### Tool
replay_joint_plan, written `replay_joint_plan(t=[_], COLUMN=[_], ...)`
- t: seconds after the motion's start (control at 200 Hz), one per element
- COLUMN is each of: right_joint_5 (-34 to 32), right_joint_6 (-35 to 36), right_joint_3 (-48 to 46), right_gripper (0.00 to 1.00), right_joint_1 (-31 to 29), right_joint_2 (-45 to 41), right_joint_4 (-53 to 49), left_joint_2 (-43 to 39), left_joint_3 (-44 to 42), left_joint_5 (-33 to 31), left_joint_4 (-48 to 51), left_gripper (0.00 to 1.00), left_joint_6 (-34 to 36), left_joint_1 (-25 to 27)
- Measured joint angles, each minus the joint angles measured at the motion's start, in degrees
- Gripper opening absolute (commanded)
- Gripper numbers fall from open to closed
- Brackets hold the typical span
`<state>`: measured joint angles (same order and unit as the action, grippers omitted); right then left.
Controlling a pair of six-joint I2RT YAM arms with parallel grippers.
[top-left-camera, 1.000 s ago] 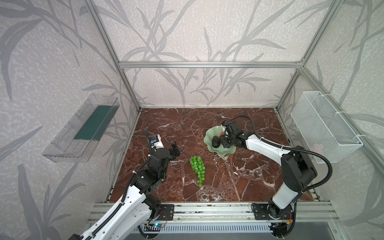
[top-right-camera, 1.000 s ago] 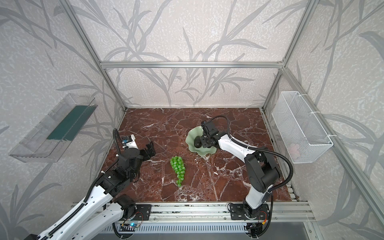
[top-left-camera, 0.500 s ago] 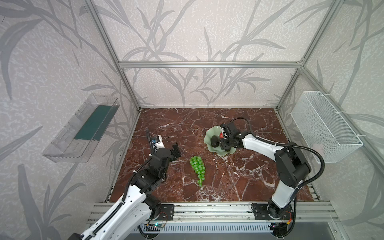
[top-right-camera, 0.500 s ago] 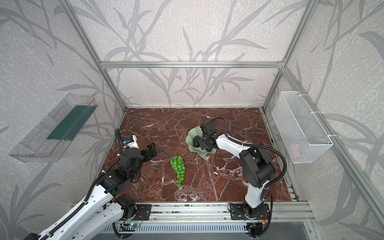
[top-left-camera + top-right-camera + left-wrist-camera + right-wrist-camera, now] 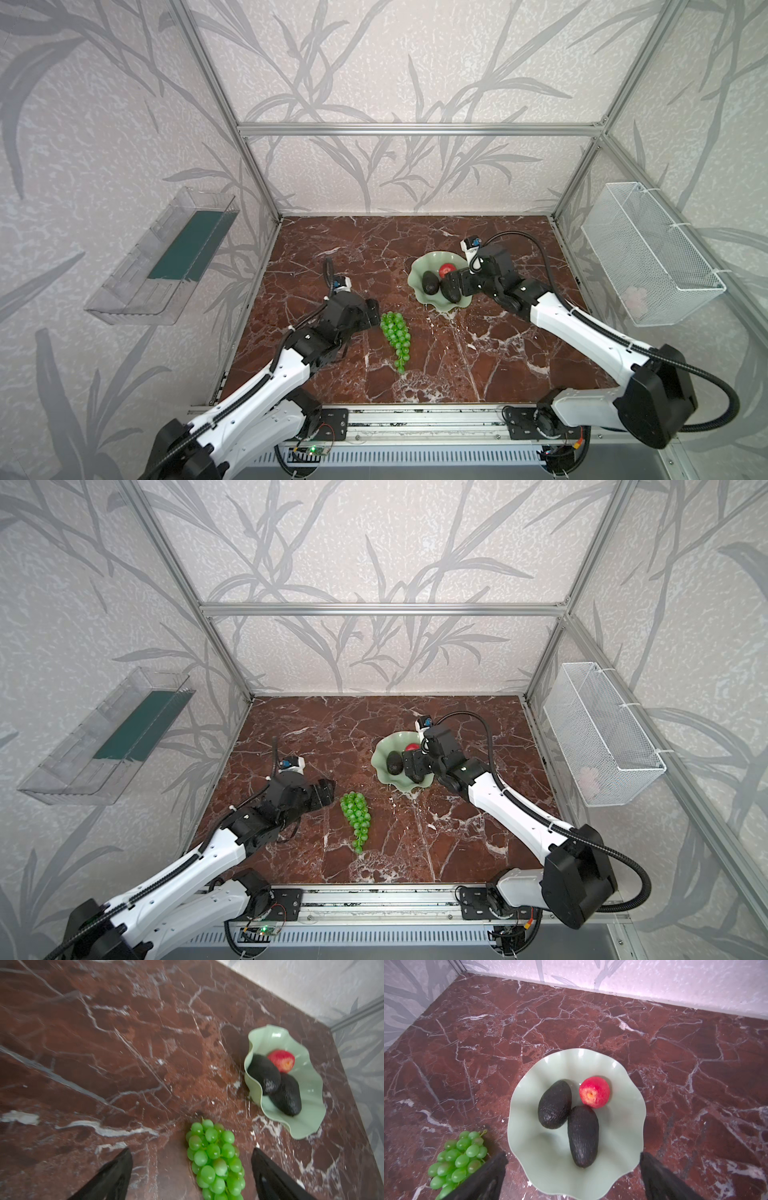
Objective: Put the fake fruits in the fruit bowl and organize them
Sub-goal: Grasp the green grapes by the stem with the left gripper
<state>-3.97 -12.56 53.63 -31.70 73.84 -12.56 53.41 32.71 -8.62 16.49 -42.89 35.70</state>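
Note:
The pale mint fruit bowl stands right of the table's middle. In it lie two dark avocados touching each other, and a red apple beside them. My right gripper hovers open over the bowl's near side, holding nothing. The green grape bunch lies on the marble, front left of the bowl. My left gripper is open above the table, left of the bunch's stem end, not yet around the grapes.
A clear plastic tray hangs on the left wall and a white wire basket on the right wall. Aluminium frame posts stand at the back corners. A metal rail runs along the table's front edge.
My right gripper has opened and let go of the second avocado, which now rests in the bowl. My left gripper has moved closer to the grapes' stem end.

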Motion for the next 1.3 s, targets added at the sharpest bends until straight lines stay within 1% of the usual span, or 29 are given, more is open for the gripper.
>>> replay_joint_plan(t=[0.07, 0.16, 0.205, 0.26, 0.45, 0.73, 1.065, 1.195, 1.3], right_joint_5=[0.1, 0.0, 0.0, 0.0, 0.0, 0.0, -0.6, -0.9, -1.0], right_joint_6=[-0.3, -0.8, -0.9, -1.0, -1.2, -1.1, -0.9, -0.7, -0.6], right_joint_3=[-3.0, -4.7, -5.1, -5.6, -6.9, -7.2, -8.1, -8.1, -8.1], right_gripper=[0.99, 0.99, 0.99, 0.99, 0.99, 0.99, 0.99, 0.99, 0.99], right_joint_1=[0.0, 0.0, 0.0, 0.0, 0.0, 0.0, 0.1, 0.1, 0.1], right_joint_2=[-2.6, -4.4, -4.9, -5.4, -5.8, -7.0, -9.0, -9.4, -9.7], right_joint_4=[0.3, 0.3, 0.3, 0.3, 0.7, 0.8, 0.7, 0.7, 0.7], left_joint_2=[2.7, 5.5, 6.8, 8.3, 14.5, 24.1, 32.3, 33.9, 34.5], left_joint_3=[0.0, 0.0, 0.0, 0.0, 0.1, 1.4, 4.7, 4.7, 4.7], left_joint_5=[0.0, 0.1, 0.0, 0.0, -0.4, -0.8, -3.1, -4.0, -4.6], left_joint_4=[-0.8, -1.8, -2.3, -2.7, -4.5, -9.5, -14.8, -16.3, -17.1], left_gripper=[0.91, 0.92, 0.93, 0.99, 0.99, 0.99, 0.98, 0.94, 0.86], left_joint_6=[-0.8, -1.6, -1.9, -2.1, -3.5, -4.9, -6.8, -7.6, -8.3], left_joint_1=[3.3, 6.3, 7.1, 8.0, 11.0, 11.9, 11.9, 11.9, 11.9])
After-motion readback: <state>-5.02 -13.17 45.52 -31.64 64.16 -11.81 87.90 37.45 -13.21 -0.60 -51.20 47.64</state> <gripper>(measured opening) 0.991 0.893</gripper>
